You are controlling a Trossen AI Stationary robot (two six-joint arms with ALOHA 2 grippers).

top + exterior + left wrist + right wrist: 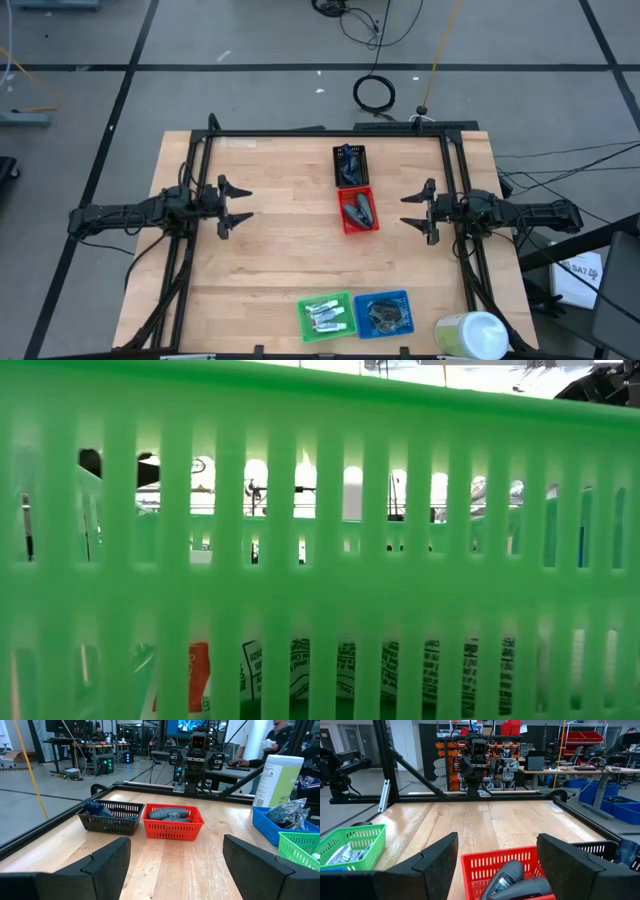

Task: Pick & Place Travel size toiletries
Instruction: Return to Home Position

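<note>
Dark blue-grey mini bottles (358,211) lie in the red basket (345,226) at the table's middle; they also show in the left wrist view (170,813) and the right wrist view (512,877). Thin white tubes (326,316) lie in the green basket (305,327) at the near edge. Dark pads in clear wrap (388,315) lie in the blue basket (403,298). Dark blue items (349,160) lie in the black basket (338,175). My left gripper (236,204) is open at the table's left. My right gripper (416,210) is open at the right, beside the red basket.
A large white-and-green cylinder (470,335) stands at the near right corner. The green basket's wall (320,540) fills the low view. A black frame (330,132) runs along the table's far edge and sides. Bare wood lies between the grippers and the near baskets.
</note>
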